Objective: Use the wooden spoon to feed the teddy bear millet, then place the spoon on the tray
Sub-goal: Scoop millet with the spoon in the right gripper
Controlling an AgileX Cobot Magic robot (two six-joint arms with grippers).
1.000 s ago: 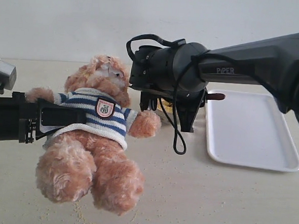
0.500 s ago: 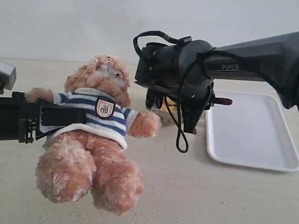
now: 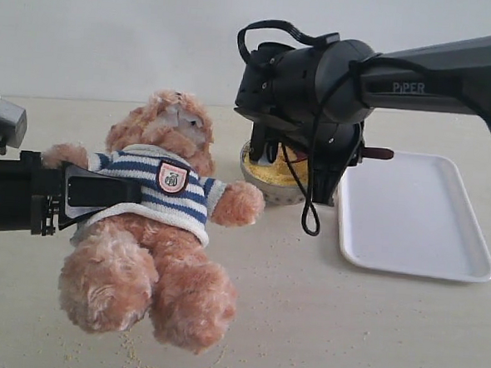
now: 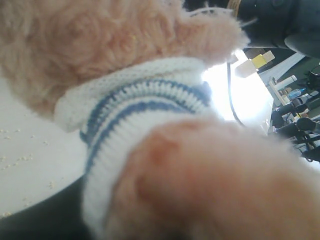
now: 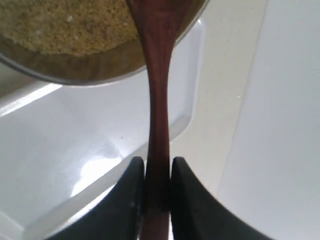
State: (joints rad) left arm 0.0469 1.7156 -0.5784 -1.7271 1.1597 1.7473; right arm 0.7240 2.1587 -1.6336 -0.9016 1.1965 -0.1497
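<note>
The right claw (image 5: 158, 167), closed on the wooden spoon (image 3: 382, 152), has swung away from the teddy bear's (image 3: 155, 228) face toward the tray (image 3: 417, 244) and risen a little. The spoon's handle tip, earlier at the tray's edge, now juts over it. The bowl (image 3: 266, 192) of millet (image 3: 278, 176), hidden behind the arm before, now shows on the bench (image 3: 345, 324).
</note>
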